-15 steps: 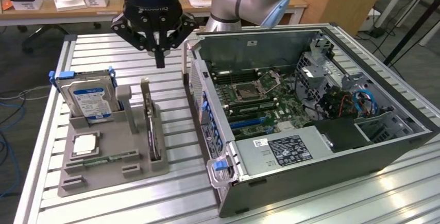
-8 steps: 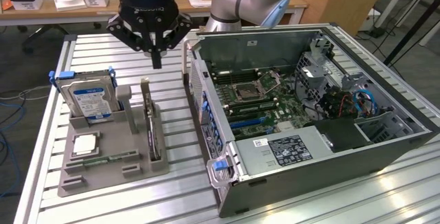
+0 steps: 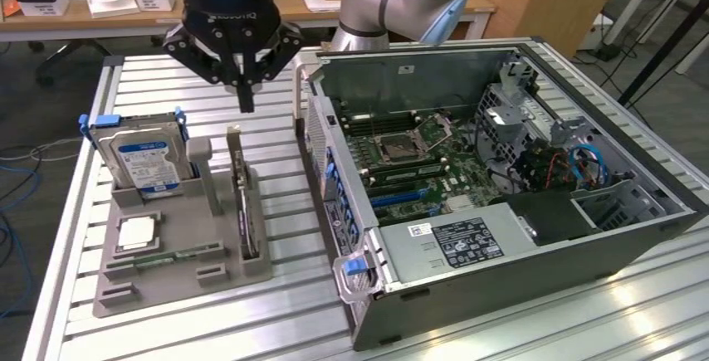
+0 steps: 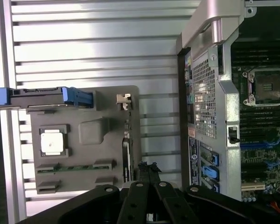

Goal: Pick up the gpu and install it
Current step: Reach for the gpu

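The gpu (image 3: 246, 207) stands on its long edge in a slot of the grey holder tray (image 3: 166, 282), its silver bracket end toward the back. In the wrist view the gpu (image 4: 126, 151) shows edge-on as a thin dark strip. My gripper (image 3: 246, 100) hangs above the card's bracket end, clear of it, with its black fingers shut together and nothing between them. Seen from the wrist, the gripper (image 4: 148, 169) sits just beside the card's line. The open computer case (image 3: 332, 120) lies to the exterior view's right, its motherboard (image 3: 416, 166) exposed.
A silver hard drive (image 3: 139, 158) with a blue-white label stands in the same tray. A processor chip (image 3: 135, 232) lies flat there too, and a narrow green memory stick (image 3: 183, 253) stands on its long edge. The case's side wall (image 4: 210, 93) rises close to the tray. Everything rests on a slatted metal table (image 3: 166, 87).
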You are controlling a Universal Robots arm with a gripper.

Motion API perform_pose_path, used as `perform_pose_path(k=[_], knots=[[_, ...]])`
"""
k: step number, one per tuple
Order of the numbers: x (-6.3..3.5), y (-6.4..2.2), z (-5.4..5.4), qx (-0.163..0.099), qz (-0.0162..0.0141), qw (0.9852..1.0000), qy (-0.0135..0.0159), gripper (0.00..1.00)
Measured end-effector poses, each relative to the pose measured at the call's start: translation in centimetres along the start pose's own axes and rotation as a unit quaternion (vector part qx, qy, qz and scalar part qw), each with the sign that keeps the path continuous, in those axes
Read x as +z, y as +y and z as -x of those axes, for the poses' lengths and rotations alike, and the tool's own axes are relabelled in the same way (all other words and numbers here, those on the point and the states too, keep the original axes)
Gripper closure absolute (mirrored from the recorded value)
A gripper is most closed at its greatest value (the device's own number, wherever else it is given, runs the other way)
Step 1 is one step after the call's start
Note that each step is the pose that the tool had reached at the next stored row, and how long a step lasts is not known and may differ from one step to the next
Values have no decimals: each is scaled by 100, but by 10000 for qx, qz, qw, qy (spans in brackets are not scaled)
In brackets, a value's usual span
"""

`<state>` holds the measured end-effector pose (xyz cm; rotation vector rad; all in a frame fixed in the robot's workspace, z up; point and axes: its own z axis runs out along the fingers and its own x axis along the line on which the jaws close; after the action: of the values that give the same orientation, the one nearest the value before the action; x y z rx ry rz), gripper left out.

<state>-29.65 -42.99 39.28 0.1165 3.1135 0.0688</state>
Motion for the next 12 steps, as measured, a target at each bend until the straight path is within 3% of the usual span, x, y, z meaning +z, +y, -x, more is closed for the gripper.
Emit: perform_pose_path(k=[12], knots=[[-3, -30, -121, 0, 0, 10000, 0, 89]])
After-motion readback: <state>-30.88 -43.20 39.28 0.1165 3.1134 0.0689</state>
